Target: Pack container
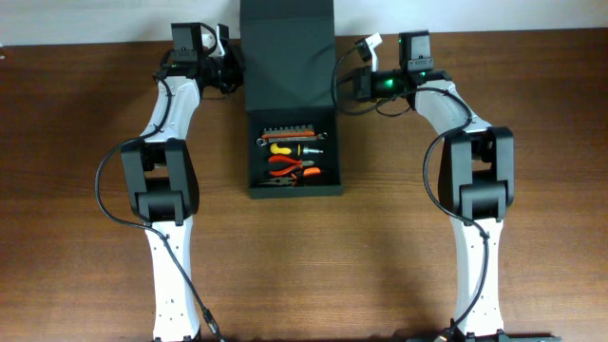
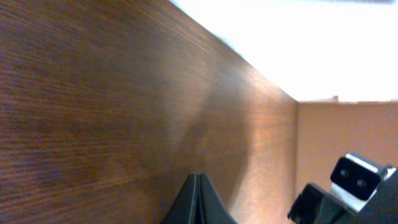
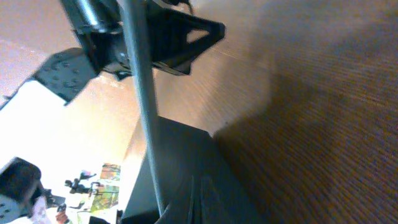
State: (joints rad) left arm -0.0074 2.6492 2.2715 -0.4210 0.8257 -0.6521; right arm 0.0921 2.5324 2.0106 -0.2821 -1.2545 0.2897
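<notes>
The container (image 1: 293, 187) is a dark box in the middle of the table. Its flap lid (image 1: 287, 57) is open and reaches toward the far edge. Inside lie a red bit set (image 1: 293, 135), a yellow screwdriver and pliers (image 1: 291, 167). My left gripper (image 1: 231, 68) is at the lid's left edge, and in the left wrist view (image 2: 196, 200) its fingers are shut on nothing. My right gripper (image 1: 350, 84) is at the lid's right edge. In the right wrist view (image 3: 200, 202) it looks shut against the dark lid (image 3: 177, 158).
The brown wooden table (image 1: 85, 190) stretches to both sides and in front of the box. A grey cable (image 3: 143, 106) crosses the right wrist view. The other arm's dark parts show in the left wrist view (image 2: 354, 193).
</notes>
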